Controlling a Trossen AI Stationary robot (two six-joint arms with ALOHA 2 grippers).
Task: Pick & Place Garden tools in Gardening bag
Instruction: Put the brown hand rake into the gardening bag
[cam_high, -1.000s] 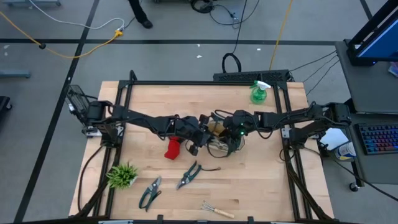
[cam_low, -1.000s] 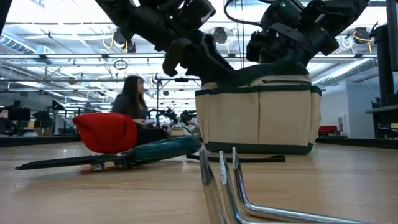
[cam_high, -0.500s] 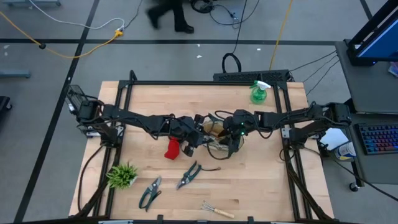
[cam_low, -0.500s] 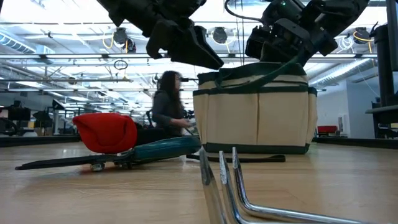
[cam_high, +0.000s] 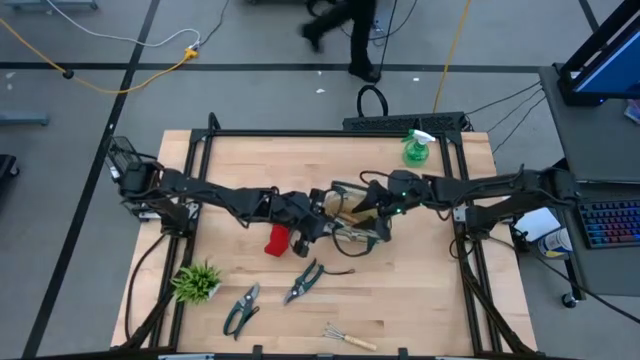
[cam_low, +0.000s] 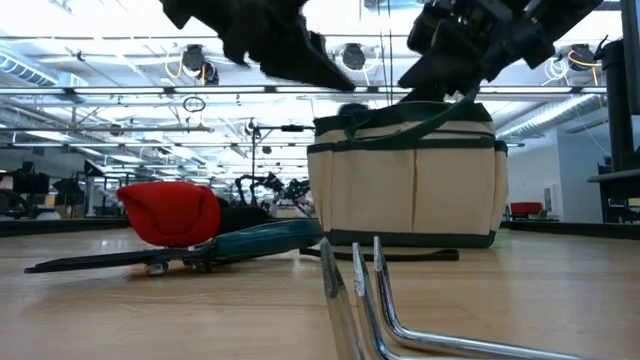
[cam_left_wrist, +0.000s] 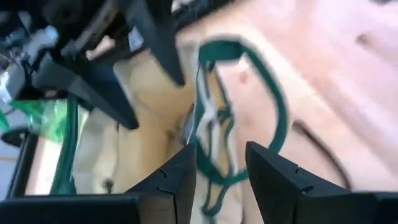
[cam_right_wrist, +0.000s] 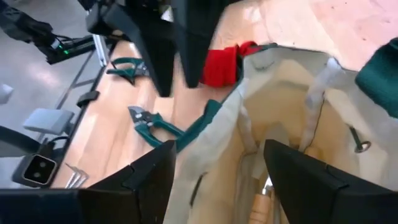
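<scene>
Grippers meet mid-table over the soft cream canvas bag with green trim (cam_high: 352, 215): my left gripper (cam_left_wrist: 221, 177) and right gripper (cam_right_wrist: 214, 180) both gape, holding nothing. I judge the limp cloth needs gripping at its rim.

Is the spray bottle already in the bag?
No, the green spray bottle stands on the table's far edge, well apart from the bag.
</scene>
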